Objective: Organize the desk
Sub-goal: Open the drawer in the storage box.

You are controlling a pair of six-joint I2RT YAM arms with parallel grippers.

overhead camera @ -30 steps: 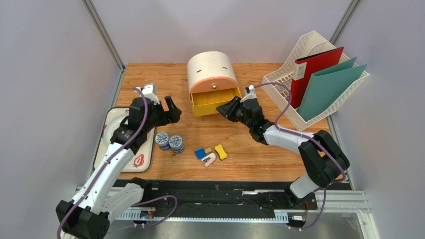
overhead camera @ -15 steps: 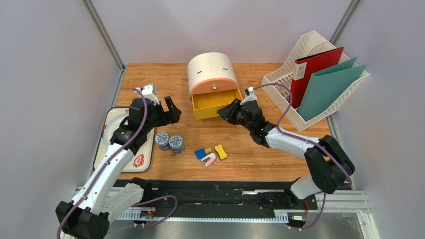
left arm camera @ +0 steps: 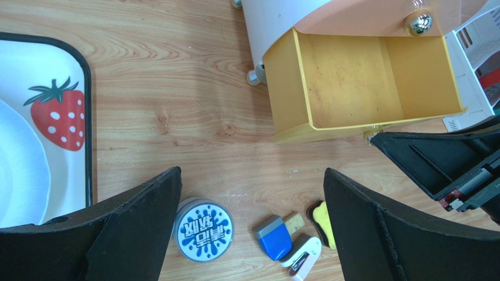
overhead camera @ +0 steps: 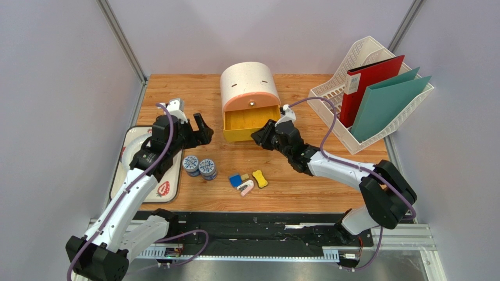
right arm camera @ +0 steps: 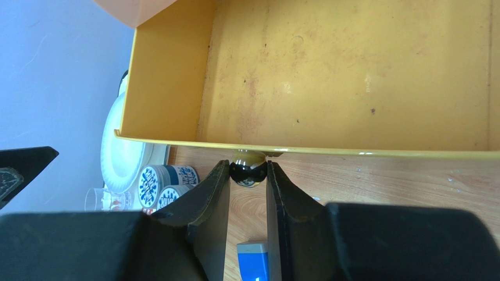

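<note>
The wood-grain desk [overhead camera: 176, 93] holds a cream cabinet [overhead camera: 247, 85] whose yellow drawer [overhead camera: 249, 122] stands open and empty. My right gripper [overhead camera: 260, 136] is at the drawer's front, shut on its small round knob [right arm camera: 247, 170]; the drawer's inside [right arm camera: 352, 70] fills the right wrist view. My left gripper [overhead camera: 191, 126] hovers open and empty over the desk left of the drawer. Between its fingers in the left wrist view [left arm camera: 252, 222] lie a round tin [left arm camera: 205, 229], a blue eraser [left arm camera: 273, 237], a white stapler [left arm camera: 302, 257] and a yellow eraser [left arm camera: 323, 219].
Two round tins [overhead camera: 198, 166] stand beside a strawberry-print tray [overhead camera: 170, 178] with a white plate at the left edge. A white file rack [overhead camera: 340, 93] with a red and a green folder stands at the back right. Metal rails edge the desk.
My right gripper has moved a little left and nearer along the drawer's front, and the drawer stands slightly further out. The left arm has not moved.
</note>
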